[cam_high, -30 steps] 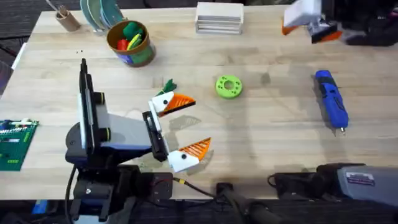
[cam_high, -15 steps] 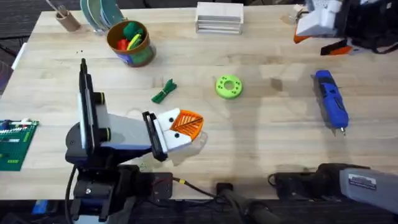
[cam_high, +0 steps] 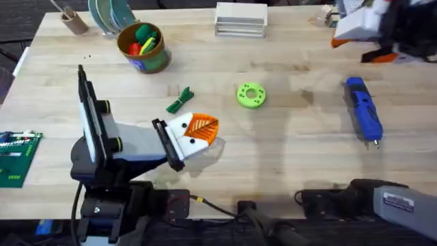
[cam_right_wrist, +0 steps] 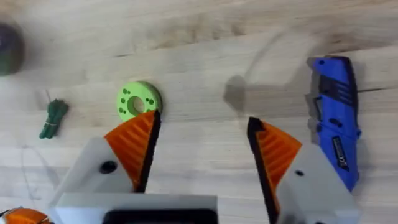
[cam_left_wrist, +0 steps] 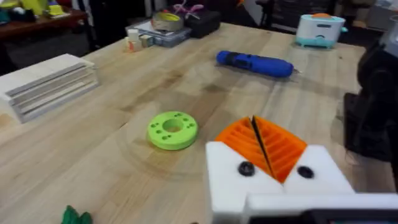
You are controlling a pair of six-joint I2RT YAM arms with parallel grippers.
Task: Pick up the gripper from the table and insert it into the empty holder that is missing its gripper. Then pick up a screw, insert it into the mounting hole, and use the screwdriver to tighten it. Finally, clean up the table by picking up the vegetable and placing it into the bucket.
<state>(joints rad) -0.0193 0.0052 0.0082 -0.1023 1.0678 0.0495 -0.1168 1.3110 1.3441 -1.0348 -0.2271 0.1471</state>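
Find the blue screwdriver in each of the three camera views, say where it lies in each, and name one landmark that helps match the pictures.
Overhead: the screwdriver lies on the table's right side, lengthwise away from the arms' bases.
Left wrist: it lies beyond the green ring disc.
Right wrist: it lies beside the right gripper, apart from it.
Shared landmark: the green ring disc.

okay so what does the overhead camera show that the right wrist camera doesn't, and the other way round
Overhead alone: the whole bucket at the table's far left, the stack of white slabs at the far edge, and the whole left gripper with its orange pads together, empty.

Right wrist alone: a close look at the right gripper, its pads spread wide with bare wood between them.

Both: the green ring disc, the vegetable and the screwdriver, all lying apart on the table.
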